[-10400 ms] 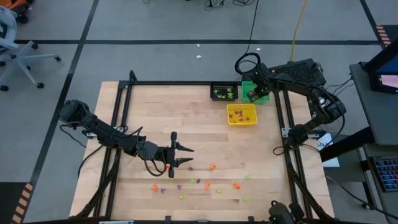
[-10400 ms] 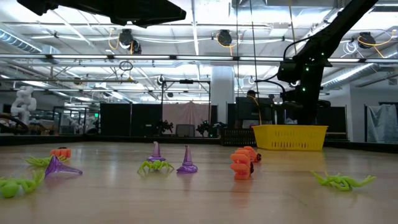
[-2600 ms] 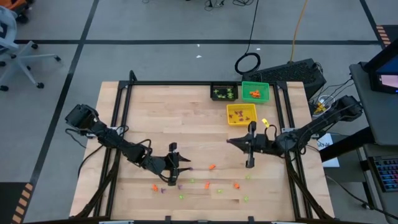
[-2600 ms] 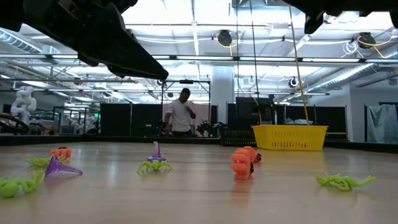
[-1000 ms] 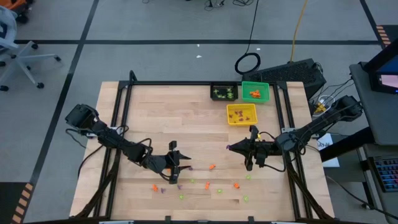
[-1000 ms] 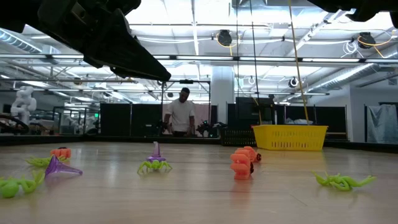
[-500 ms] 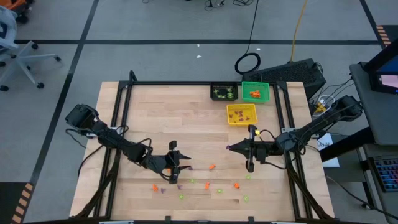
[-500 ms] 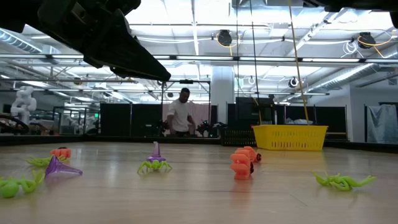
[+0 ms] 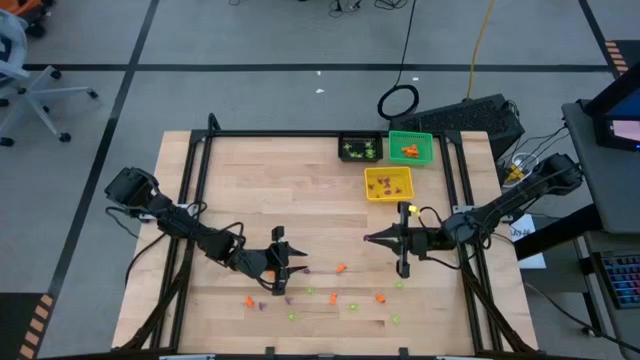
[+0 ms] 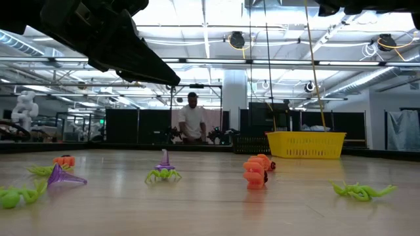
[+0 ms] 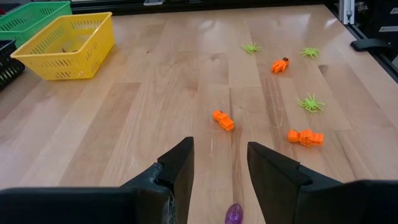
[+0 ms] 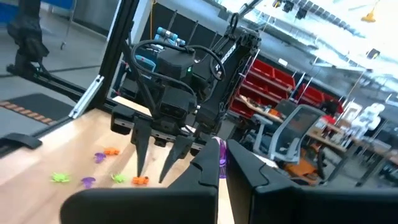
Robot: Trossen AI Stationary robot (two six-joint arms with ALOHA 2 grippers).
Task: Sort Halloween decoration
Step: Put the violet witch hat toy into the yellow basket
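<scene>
Wooden table [image 9: 260, 180] with a black frame around it. Three bins at the far right: black bin [image 9: 360, 148], green bin [image 9: 410, 147] beside it, yellow bin [image 9: 388, 183] just nearer than those two.

Left arm reaches in from the left edge; left gripper [image 9: 283, 274] sits low over the near-centre of the table, fingers [image 11: 180, 167] partly apart with nothing between them. A purple trinket [image 11: 233, 214] lies on the wood just below the gap.

Right arm comes in from the right; right gripper [image 9: 372, 238] is up off the table, right of centre, nearer than the yellow bin. Jaws pinched narrow on a purple piece [image 12: 220, 154], which sticks out at the fingertips.

Halloween decoration: most of it is still scattered along the near part of the table, between and nearer than the two grippers. An orange piece [image 9: 341, 268] lies between the grippers. Orange pumpkin stack [image 10: 253, 174] near centre in the low view, green spider [image 10: 359, 190] to its right, purple cone [image 10: 60, 176] and more green spiders [image 10: 18, 195] at left. Some pieces are already in the bins: green in black, orange in green, purple in yellow.

A person [image 10: 192, 118] stands in the room beyond the table.
</scene>
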